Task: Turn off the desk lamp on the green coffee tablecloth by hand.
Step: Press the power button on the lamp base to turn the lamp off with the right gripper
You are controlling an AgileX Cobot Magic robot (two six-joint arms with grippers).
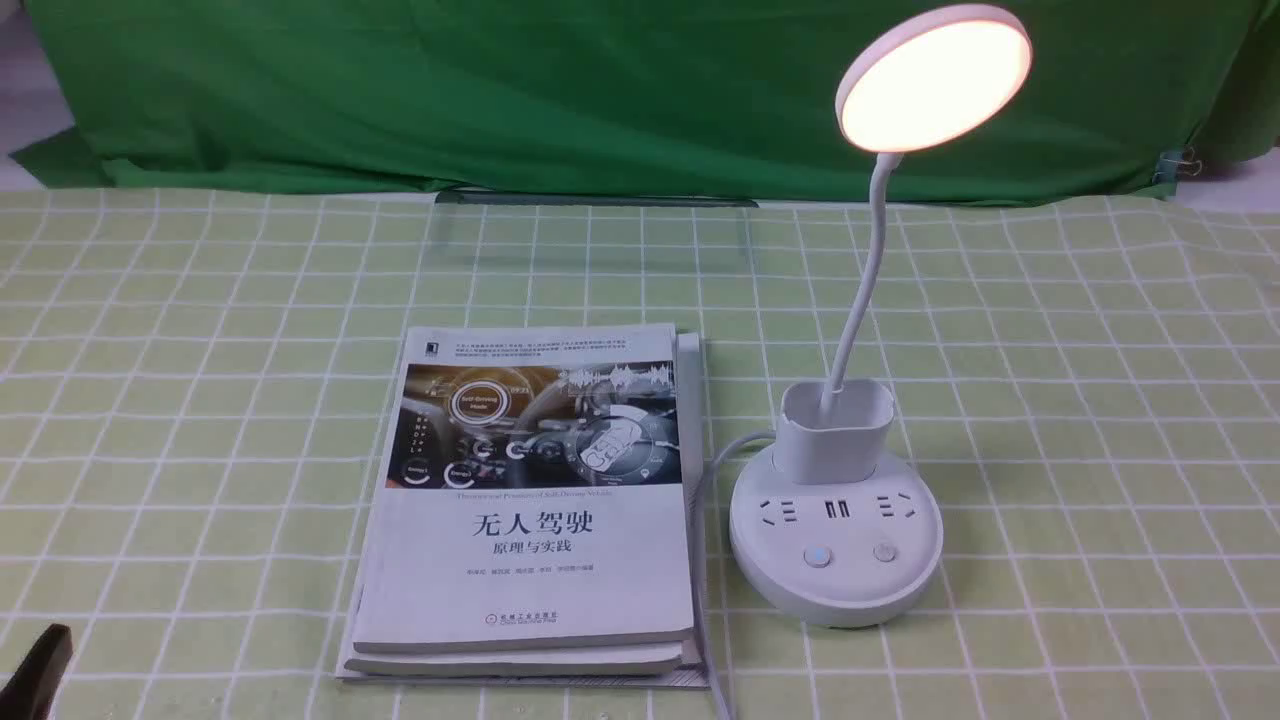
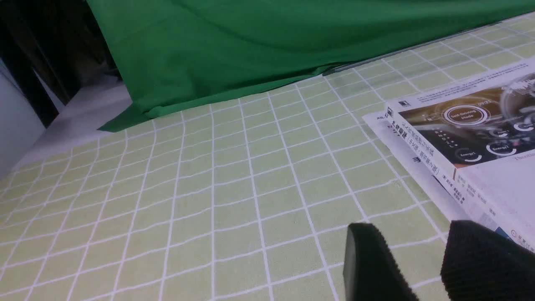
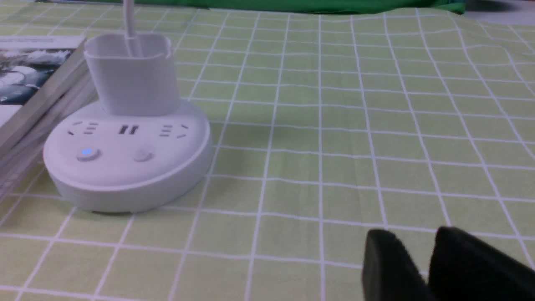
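The white desk lamp stands on the pale green checked tablecloth, right of centre. Its round disc head glows warm white. Its round base bears sockets and two buttons; the left button shines blue, the right button is unlit. The base also shows in the right wrist view. My right gripper hovers low over bare cloth, apart from the base, jaws a narrow gap apart and empty. My left gripper is open and empty beside the books; a finger shows at the front view's corner.
A stack of books lies just left of the lamp base, with the lamp's white cord between them. A dark green backdrop cloth hangs along the far edge. A clear sheet sits behind the books.
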